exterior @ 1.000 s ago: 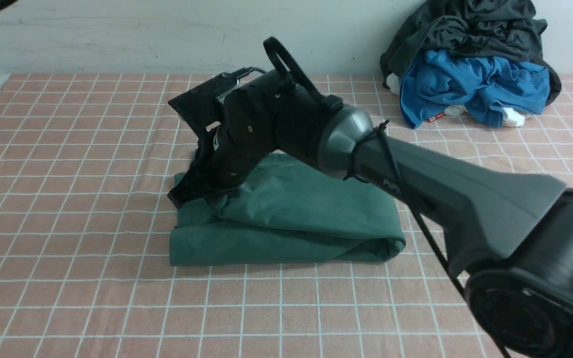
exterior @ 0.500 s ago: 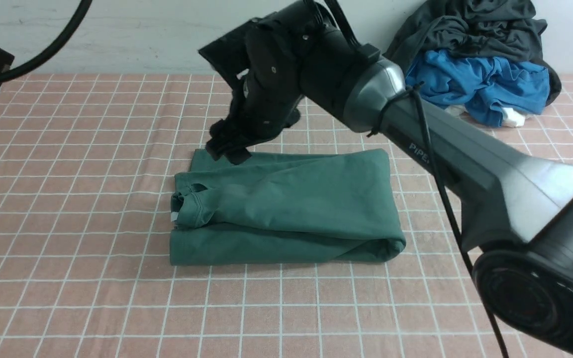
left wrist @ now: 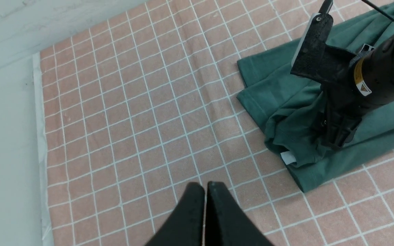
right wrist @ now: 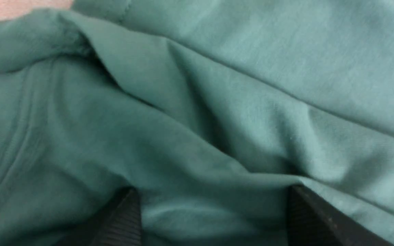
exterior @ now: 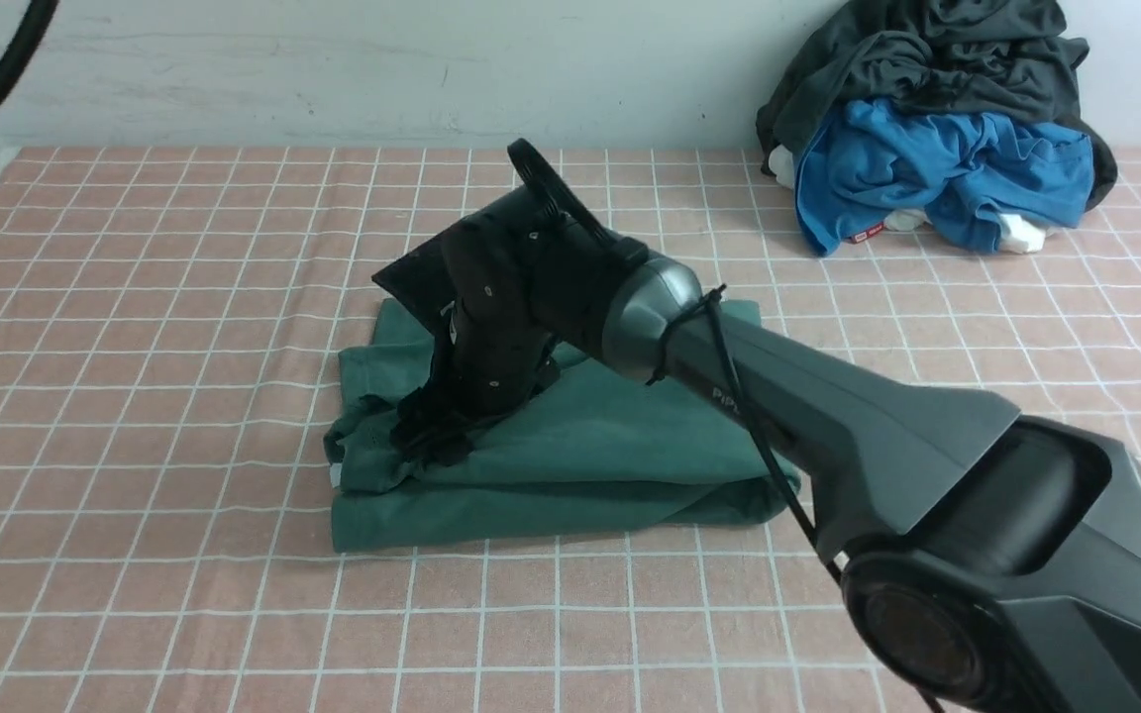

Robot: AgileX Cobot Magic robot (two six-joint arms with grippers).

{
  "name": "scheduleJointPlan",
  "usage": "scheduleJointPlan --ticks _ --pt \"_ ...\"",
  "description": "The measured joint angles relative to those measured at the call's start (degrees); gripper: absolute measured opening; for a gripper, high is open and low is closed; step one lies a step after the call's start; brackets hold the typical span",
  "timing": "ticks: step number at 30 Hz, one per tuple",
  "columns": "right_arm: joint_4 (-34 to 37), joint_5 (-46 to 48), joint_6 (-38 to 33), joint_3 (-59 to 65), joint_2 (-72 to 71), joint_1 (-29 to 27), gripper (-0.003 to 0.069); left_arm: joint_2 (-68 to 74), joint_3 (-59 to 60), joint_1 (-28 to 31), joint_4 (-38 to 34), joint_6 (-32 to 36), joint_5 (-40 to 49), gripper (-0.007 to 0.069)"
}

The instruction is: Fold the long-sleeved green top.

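Green long-sleeved top (exterior: 610, 446) lies folded, collar end rumpled.

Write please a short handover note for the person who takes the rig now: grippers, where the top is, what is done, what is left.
Right gripper: jaws wide open, pressed down on the dark green cotton long-sleeved top near its collar end; nothing is pinched.
Left gripper: shut, empty, above the bare checked tablecloth, apart from the top.
Done: top folded into a compact bundle at mid table.
Left: collar end bunched; probably tidy it, then withdraw.
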Motion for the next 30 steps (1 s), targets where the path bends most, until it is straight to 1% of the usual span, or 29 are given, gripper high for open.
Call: scheduleJointPlan --ticks 3,6,7,10,11,13,16,17,19,20,21,23,24,26,29,30 --pt "-1.2 2.3 -1.1 -0.2 -4.1 0.0 0.0533 -4.5 5.0 0.0 1.8 -2.1 -3.1 -0.0004" --pt "-2.9 2.6 -2.0 0.7 -11.7 -0.5 0.0531 -12.1 13.6 0.0 5.1 -6.3 -6.2 -0.0004" --pt "-2.9 2.6 -2.1 0.9 -12.2 -0.6 0.0529 -13.2 14.2 0.0 5.3 -6.9 -6.3 -0.0004" --pt "-2.9 2.6 -2.7 6.6 -21.9 -1.4 0.0503 -22.6 24.8 0.0 7.3 -11.4 -6.0 -0.0004" --pt "-2.9 2.6 -2.9 8.0 -23.0 -1.4 0.0499 -25.0 26.8 0.0 7.3 -12.5 -5.9 -0.0004" --pt "-2.5 2.8 -3.4 14.0 -28.9 -1.5 0.0467 -31.7 34.9 0.0 7.3 -14.2 -5.8 -0.0004" --pt "-0.8 2.9 -3.8 23.9 -37.4 -1.5 0.04 -40.8 43.8 0.0 5.2 -14.9 -7.0 -0.0004" --pt "-0.7 2.9 -3.8 24.6 -37.9 -1.5 0.0395 -42.1 44.3 0.0 5.0 -15.0 -7.2 -0.0004" --pt "-0.5 2.7 -3.9 33.5 -45.3 -1.4 0.033 -49.3 49.9 0.0 1.8 -15.0 -9.6 -0.0004" --pt "-0.4 2.6 -3.9 34.2 -46.0 -1.4 0.0318 -49.3 50.3 0.0 1.6 -14.9 -9.8 -0.0004" --pt "-0.3 0.8 -3.6 39.8 -50.8 -1.4 0.0268 -53.3 52.9 0.0 0.1 -14.7 -11.3 -0.0004" --pt "-0.1 -2.8 -3.1 46.6 -57.1 -1.4 0.0203 -57.4 55.3 0.0 -0.7 -14.6 -12.8 -0.0004" --pt "0.0 -4.0 -3.0 48.7 -59.1 -1.4 0.0184 -58.5 55.8 0.0 -0.8 -14.6 -13.4 -0.0004" --pt "0.8 -8.8 -2.8 55.9 -66.5 -1.4 0.0117 -59.8 56.7 0.0 -0.9 -14.6 -15.2 -0.0004" --pt "1.9 -14.2 -2.8 63.9 -76.4 -1.4 0.0046 -60.0 56.8 0.0 -0.9 -14.5 -15.7 -0.0004" --pt "2.3 -15.7 -2.8 66.2 -78.5 -1.4 0.0033 -60.1 56.8 0.0 -0.9 -14.5 -16.0 -0.0004"
